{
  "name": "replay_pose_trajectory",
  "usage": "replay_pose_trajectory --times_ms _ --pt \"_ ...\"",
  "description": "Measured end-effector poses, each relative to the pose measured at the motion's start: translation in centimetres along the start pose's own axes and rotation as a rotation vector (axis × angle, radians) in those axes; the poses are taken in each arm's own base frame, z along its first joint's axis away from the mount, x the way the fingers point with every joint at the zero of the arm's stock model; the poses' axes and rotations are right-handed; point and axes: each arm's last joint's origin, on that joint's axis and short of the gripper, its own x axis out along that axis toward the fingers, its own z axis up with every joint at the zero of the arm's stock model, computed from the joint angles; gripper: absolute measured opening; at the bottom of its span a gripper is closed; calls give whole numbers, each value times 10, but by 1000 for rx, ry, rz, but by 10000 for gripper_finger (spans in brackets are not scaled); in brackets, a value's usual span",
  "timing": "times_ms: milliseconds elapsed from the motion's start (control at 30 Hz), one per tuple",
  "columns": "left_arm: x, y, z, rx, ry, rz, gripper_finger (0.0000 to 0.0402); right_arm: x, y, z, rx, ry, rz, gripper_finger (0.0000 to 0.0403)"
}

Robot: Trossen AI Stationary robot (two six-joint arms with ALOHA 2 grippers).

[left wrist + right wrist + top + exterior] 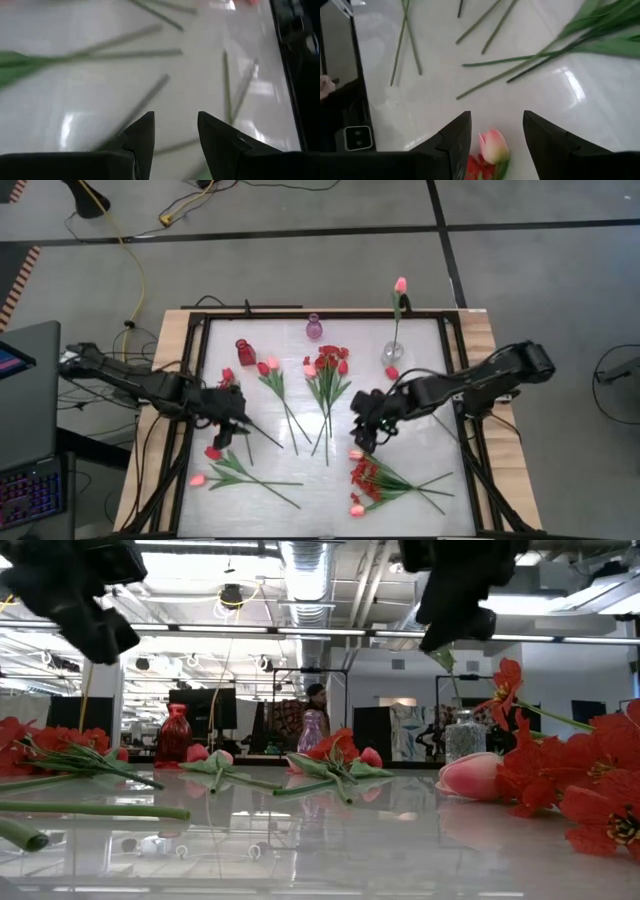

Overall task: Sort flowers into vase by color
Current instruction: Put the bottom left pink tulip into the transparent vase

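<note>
Pink tulip bud (pixel 494 145) lies just under the right gripper (pixel 492 131), whose jaws stand apart and empty, beside a red spray (pixel 375 480) on the tabletop's (pixel 420 395) near right. The flower looks light, its stem thin and springy; the stem below the bud seems the safest hold. The left gripper (pixel 175 125), jaws apart, hovers over bare stems near left. The glossy white surface looks slippery; beyond lies an open workshop.

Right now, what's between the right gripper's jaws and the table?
A light pink tulip bud lies just below the right gripper, between its open jaws, in the right wrist view; red blossoms touch it.
</note>
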Motion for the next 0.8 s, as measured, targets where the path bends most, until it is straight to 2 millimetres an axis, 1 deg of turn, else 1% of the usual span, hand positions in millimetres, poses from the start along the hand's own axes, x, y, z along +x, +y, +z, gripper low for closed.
replay_pose_trajectory --times_ms 100,200,300,400,500,600,700,800 --pt "8 -12 -7 18 67 -30 137 16 4 -3 -12 15 -2 205" --pt "16 -25 -15 28 131 -63 137 25 6 -7 -22 33 -10 205" --pt "25 -42 -19 61 137 -125 137 29 6 -8 -25 35 -10 205" --pt "36 -63 -22 127 114 -214 137 30 7 -8 -25 33 -8 205" --pt "47 -79 -31 168 128 -264 137 28 7 -7 -35 26 -3 205" --pt "60 -86 -42 142 190 -246 137 27 7 -6 -46 22 1 205" --pt "72 -88 -51 113 248 -198 137 26 8 -6 -50 19 4 205" --pt "82 -87 -56 107 273 -163 137 26 8 -6 -71 20 4 205"
